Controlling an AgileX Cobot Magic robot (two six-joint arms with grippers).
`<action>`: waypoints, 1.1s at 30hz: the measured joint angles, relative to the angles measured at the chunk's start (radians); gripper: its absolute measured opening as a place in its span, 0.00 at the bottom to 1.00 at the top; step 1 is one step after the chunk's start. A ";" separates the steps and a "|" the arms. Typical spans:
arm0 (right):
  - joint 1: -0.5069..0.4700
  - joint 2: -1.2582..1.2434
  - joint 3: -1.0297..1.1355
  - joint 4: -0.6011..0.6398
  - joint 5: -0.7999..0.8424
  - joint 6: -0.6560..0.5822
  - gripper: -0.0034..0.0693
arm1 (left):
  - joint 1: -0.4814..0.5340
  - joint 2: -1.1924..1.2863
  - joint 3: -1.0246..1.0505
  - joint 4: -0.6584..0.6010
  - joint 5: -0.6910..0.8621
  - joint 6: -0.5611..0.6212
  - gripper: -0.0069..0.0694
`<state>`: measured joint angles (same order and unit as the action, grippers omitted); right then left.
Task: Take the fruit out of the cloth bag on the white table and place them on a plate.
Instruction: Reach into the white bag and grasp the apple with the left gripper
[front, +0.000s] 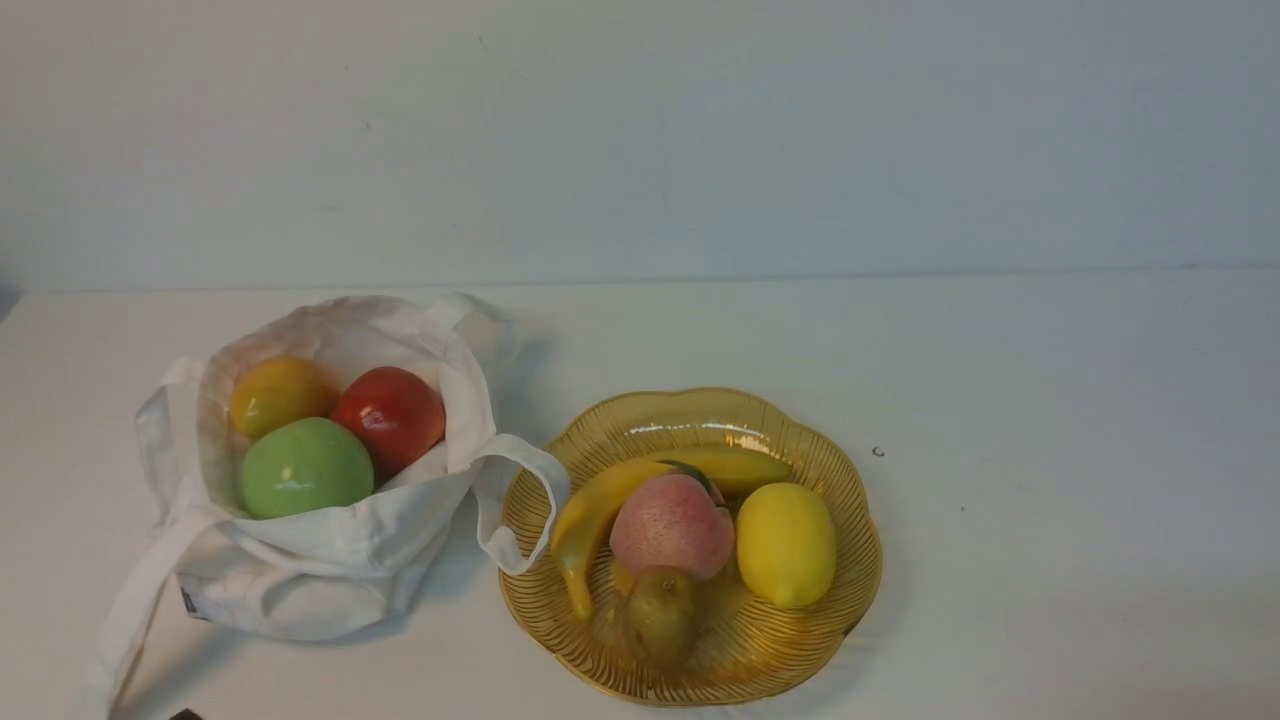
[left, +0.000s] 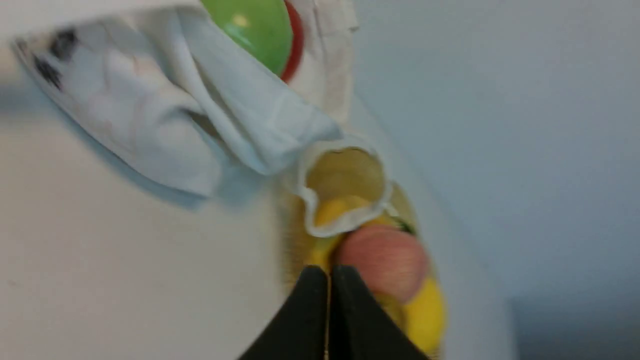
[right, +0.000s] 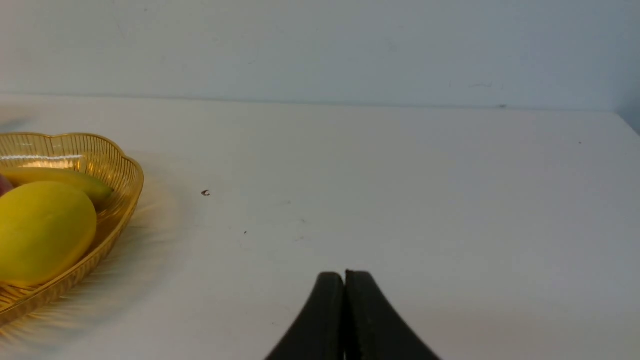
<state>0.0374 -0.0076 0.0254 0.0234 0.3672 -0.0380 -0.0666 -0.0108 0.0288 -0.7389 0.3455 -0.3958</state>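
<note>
The white cloth bag (front: 320, 560) lies open on the table's left. Inside it sit a green apple (front: 305, 468), a red apple (front: 392, 415) and a yellow-orange oval fruit (front: 277, 393). The amber ribbed plate (front: 840, 590) stands right of the bag; one bag strap (front: 520, 500) drapes onto its rim. Neither gripper shows in the front view. My left gripper (left: 327, 272) is shut and empty, near the table by the bag (left: 150, 120) and plate; the green apple (left: 252, 27) shows there. My right gripper (right: 345, 275) is shut and empty over bare table, right of the plate (right: 120, 175).
On the plate lie a long banana (front: 600, 500), a pink peach (front: 672, 525), a plain yellow lemon (front: 786, 545) and a small brownish-green fruit (front: 660, 615). A tiny dark speck (front: 878, 452) marks the white table (front: 1050, 500). A pale wall stands behind.
</note>
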 joint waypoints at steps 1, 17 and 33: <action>0.000 0.000 0.000 0.000 0.000 0.000 0.03 | 0.000 0.000 0.000 -0.041 -0.022 -0.005 0.08; 0.000 0.000 0.000 0.000 0.000 0.000 0.03 | 0.000 0.459 -0.663 -0.135 0.333 0.566 0.08; 0.000 0.000 0.000 0.000 0.000 0.020 0.03 | -0.005 1.374 -1.211 0.608 0.803 0.432 0.11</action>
<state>0.0374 -0.0076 0.0254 0.0234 0.3672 -0.0175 -0.0713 1.3636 -1.1821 -0.1310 1.1486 0.0362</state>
